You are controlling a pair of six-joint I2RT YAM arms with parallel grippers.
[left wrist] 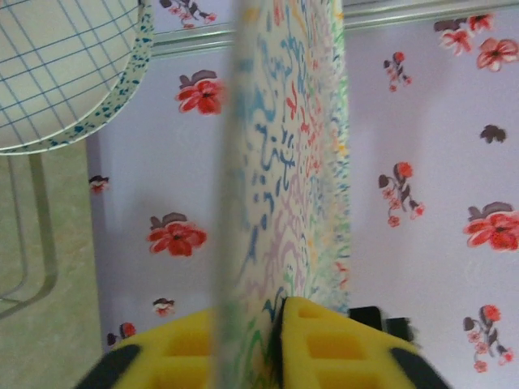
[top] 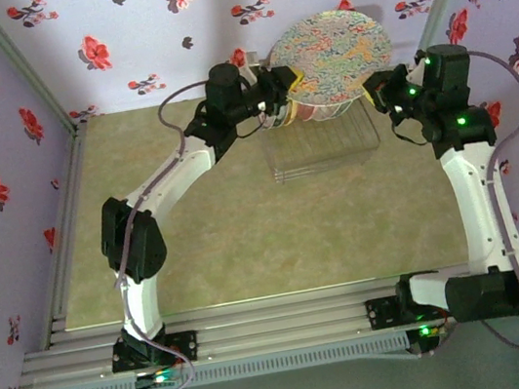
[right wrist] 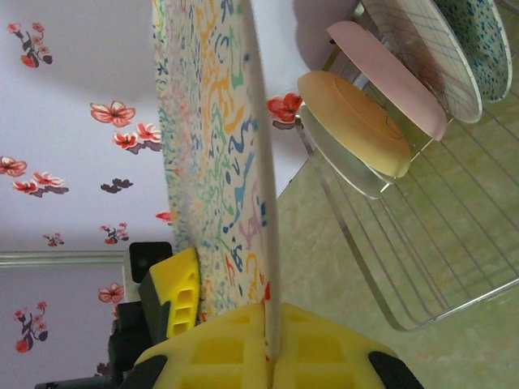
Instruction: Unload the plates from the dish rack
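The left gripper [left wrist: 250,328] and right gripper [right wrist: 270,328] each pinch opposite rims of a squiggle-patterned plate [top: 329,55], holding it at a tilt over the back of the dish rack [right wrist: 454,243]. Close beside it, a pink plate [right wrist: 389,73], an orange-yellow plate [right wrist: 353,121] and a grid plate [left wrist: 57,65] stand slotted in the rack.

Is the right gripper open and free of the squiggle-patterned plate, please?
No, the right gripper is shut on the rim of the squiggle-patterned plate.
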